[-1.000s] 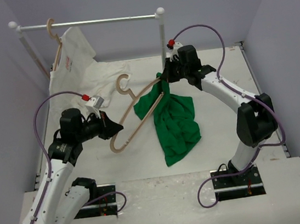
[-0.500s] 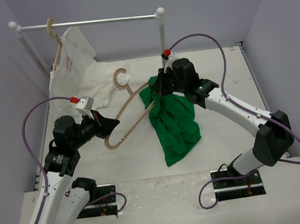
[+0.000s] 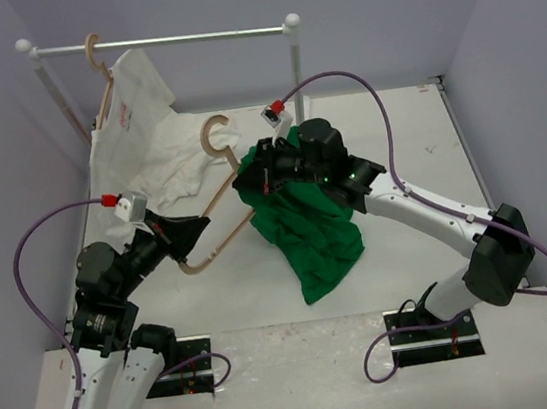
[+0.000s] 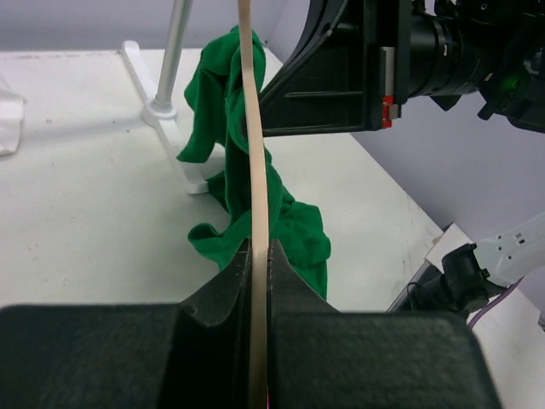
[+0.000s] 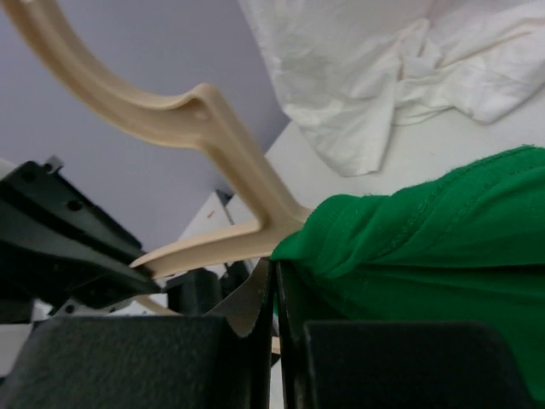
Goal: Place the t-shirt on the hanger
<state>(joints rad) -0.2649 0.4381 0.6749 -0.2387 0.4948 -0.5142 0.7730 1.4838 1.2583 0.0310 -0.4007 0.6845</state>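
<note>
The green t-shirt (image 3: 312,230) hangs bunched from my right gripper (image 3: 255,179), which is shut on its cloth (image 5: 409,247) above the table's middle. The wooden hanger (image 3: 216,212) is held in the air by my left gripper (image 3: 189,238), shut on its left arm. The hanger's hook (image 3: 212,134) points to the back, and one of its arms runs into the green cloth at my right gripper. In the right wrist view the hanger (image 5: 213,128) passes just left of the shirt's edge.
A white rail (image 3: 161,41) stands at the back, its right post (image 3: 295,60) behind the right arm. A second hanger (image 3: 100,71) on the rail carries a white t-shirt (image 3: 148,130) that spills onto the table at the back left.
My right gripper has moved left and forward with the green t-shirt, pulling it along the hanger's arm. My left arm has drawn back and up to the left, and the hanger has shifted left.
</note>
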